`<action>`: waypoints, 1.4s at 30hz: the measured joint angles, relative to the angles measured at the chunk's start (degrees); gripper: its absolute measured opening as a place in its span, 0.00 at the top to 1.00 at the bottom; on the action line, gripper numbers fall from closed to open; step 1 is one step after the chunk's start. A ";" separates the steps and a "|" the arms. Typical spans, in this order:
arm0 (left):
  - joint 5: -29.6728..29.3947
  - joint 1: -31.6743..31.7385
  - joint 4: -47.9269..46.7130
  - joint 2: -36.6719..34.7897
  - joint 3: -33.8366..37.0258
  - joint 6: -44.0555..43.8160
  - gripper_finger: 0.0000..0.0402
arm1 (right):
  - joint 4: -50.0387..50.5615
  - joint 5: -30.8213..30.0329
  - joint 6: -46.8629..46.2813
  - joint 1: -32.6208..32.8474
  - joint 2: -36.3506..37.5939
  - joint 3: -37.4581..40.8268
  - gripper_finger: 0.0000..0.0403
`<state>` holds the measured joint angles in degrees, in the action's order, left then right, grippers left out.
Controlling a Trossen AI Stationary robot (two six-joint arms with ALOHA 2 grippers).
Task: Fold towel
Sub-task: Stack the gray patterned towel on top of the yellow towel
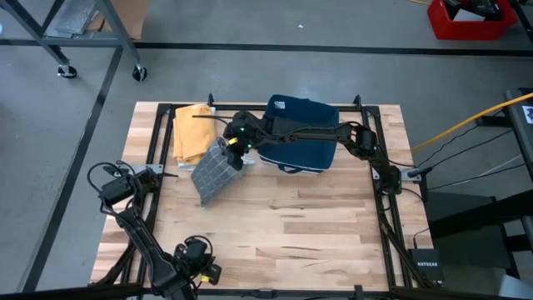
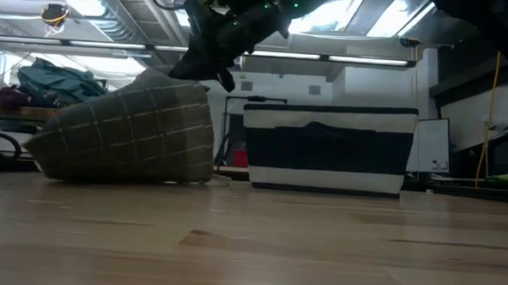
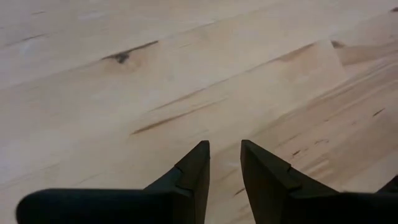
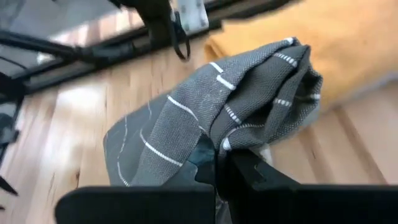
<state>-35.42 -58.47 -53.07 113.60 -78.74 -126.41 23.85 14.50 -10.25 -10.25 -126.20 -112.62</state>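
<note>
Right gripper [image 1: 240, 148] pinching bunched grey checked woven towel [image 1: 215, 171] near bench's far left, left gripper [image 3: 225, 177] slightly parted, empty, over pale wood at near-left corner

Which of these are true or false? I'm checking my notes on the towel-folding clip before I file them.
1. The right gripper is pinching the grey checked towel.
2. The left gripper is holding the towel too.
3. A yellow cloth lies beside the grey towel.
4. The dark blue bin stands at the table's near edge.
1. True. The right gripper is shut on the grey checked towel, lifting one edge.
2. False. The left gripper is over bare wood at the near left of the table, holding nothing.
3. True. The yellow cloth lies just beyond the towel.
4. False. The dark blue bin stands at the far side.
</note>
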 joint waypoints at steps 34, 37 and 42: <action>-6.27 1.59 13.43 -2.71 -0.04 0.60 0.79 | 22.74 2.88 0.21 6.87 0.15 7.37 0.97; -6.18 1.57 13.41 -2.69 -0.02 -1.92 0.79 | 26.06 4.14 0.19 6.91 -0.08 7.46 0.97; -6.26 1.59 13.62 -2.69 -0.02 -1.73 0.79 | 29.68 3.78 2.69 6.89 -0.08 7.48 0.97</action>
<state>-41.68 -56.88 -39.45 110.91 -78.76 -128.14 53.53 18.28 -7.56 -3.36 -126.28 -105.14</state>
